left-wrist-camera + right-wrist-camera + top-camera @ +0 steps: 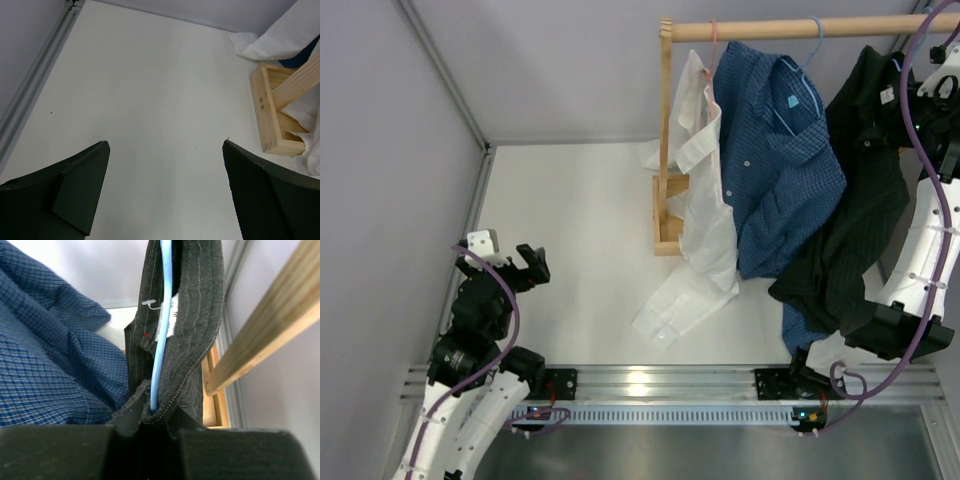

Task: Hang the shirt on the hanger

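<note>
The black shirt (860, 200) hangs at the right end of the wooden rail (770, 28), drooping down to the table. In the right wrist view its collar (200, 325) wraps the thin light-blue hanger (161, 340), whose wire runs down into my jaws. My right gripper (157, 415) is shut on the collar fold and the hanger wire, high up by the rail (270, 335); it also shows in the top view (935, 90). My left gripper (532, 265) is open and empty, well above the bare table at the left (165, 145).
A white shirt (705, 200) and a blue checked shirt (775, 170) hang on the same rail, left of the black one. The rack's wooden base (272, 120) stands mid-table. Grey walls close in the left and back.
</note>
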Tool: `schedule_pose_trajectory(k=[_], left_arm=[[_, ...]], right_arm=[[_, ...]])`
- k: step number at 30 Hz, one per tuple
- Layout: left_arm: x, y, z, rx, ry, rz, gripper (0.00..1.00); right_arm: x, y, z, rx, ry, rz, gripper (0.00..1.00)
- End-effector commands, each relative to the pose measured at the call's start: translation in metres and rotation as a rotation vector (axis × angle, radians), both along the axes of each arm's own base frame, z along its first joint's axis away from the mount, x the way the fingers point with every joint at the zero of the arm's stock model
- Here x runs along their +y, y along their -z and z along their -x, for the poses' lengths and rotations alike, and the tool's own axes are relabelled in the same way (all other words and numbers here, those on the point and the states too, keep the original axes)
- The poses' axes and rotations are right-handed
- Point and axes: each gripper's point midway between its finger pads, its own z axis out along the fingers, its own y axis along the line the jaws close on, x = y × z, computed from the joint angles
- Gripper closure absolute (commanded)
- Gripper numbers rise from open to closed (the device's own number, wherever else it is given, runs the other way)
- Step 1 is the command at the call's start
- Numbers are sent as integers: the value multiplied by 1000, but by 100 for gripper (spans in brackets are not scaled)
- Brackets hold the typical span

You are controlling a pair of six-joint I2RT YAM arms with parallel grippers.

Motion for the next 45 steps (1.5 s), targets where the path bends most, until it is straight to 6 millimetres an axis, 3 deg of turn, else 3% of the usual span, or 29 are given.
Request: schedule_pose_trajectory(k=[1, 2, 3, 6, 9, 11, 14, 15, 17, 18, 19, 21, 23, 24, 27, 29, 34, 45], left_arm=[[-1, -4, -5, -16, -7, 6, 2], [0, -4, -5, -17, -12, 8, 2], [3, -4, -5, -17, -32, 6, 2], [12, -5, -4, -18, -87, 7, 2], [22, -5, -2, -15, -143, 5, 2], [27, -6, 0, -19, -169, 6, 2], [34, -7, 5, -18, -201, -2, 2], [36, -8, 6, -17, -205, -6, 2], [39, -13, 11, -24, -212, -8, 2], [39, -12, 12, -18, -209, -12, 2], [38, -14, 13, -19, -204, -11, 2], [34, -20, 16, -11, -170, -13, 2], [27, -31, 16, 6, -123, -13, 2], [24, -33, 17, 18, -107, -14, 2], [17, -35, 19, 79, -67, -23, 2], [17, -34, 21, 93, -58, -33, 2], [23, -42, 30, 58, -67, -32, 2], [19, -51, 41, 7, -11, -16, 2]], right_arm=[[-16, -12, 6, -36, 81, 28, 92], [-23, -9, 8, -26, 123, 28, 80], [-24, -11, 13, -29, 142, 34, 48], [-28, -28, 31, -68, 207, 62, 10], [-15, -45, 53, -126, 202, 54, 1], [0, -50, 67, -152, 170, 41, 1], [16, -46, 104, -187, 200, 69, 1], [26, -40, 128, -212, 210, 83, 1], [45, -38, 148, -270, 179, 100, 1], [55, -28, 170, -293, 160, 99, 1], [63, -21, 178, -299, 134, 96, 1], [90, 10, 193, -287, 19, 37, 0], [109, 33, 198, -259, -66, -19, 0], [113, 55, 201, -226, -83, -37, 1], [117, 92, 206, -144, -95, -66, 1], [114, 101, 210, -135, -67, -65, 1], [106, 98, 233, -173, -32, -23, 1], [96, 101, 249, -191, -21, 38, 1]])
